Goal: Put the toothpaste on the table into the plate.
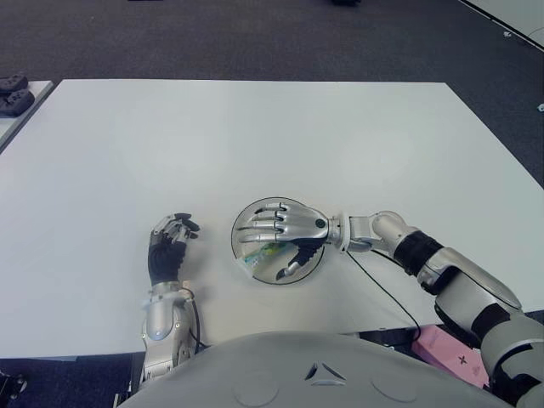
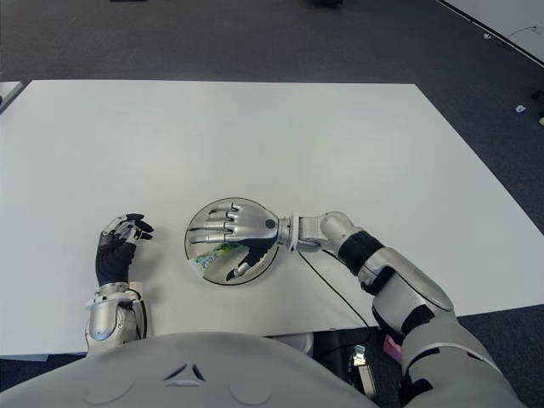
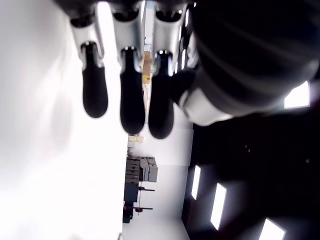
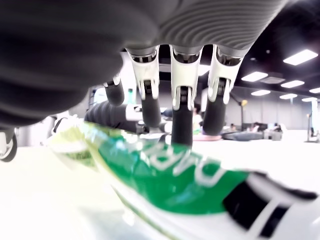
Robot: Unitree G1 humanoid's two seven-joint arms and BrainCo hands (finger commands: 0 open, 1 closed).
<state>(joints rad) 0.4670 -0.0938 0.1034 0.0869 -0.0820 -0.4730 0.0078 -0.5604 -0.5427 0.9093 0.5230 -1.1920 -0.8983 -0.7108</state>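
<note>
1. Dark carpeted floor all round; a broad white table [image 1: 255,136] in front, bare over most of its top.
2. Near the front edge, just right of centre: a round plate [image 1: 246,223], placed within easy reach of the right arm, which comes in low from the right.
3. Over the plate, palm down: the right hand [image 1: 280,228], covering most of the dish, presumably so that the load ends up inside the rim rather than beside it.
4. Under that palm: the toothpaste [image 1: 265,252], a green and white tube, lying across the near part of the plate and poking out below the fingers.
5. In the right wrist view: fingers [image 4: 182,117] extended and only gently bent, tips reaching down behind the tube [image 4: 170,175] with a gap showing above it; thumb [image 1: 293,263] curled round the near side. Looks like a slack, mostly released hold, though actual contact hard to confirm from this close angle.
6. Well left of the plate, near the front edge: the left hand [image 1: 167,251], idle, fingers loosely curled and holding nothing.
7. Judged from the layout: tube already in the plate, only the release and withdrawal of the right hand left.
</note>
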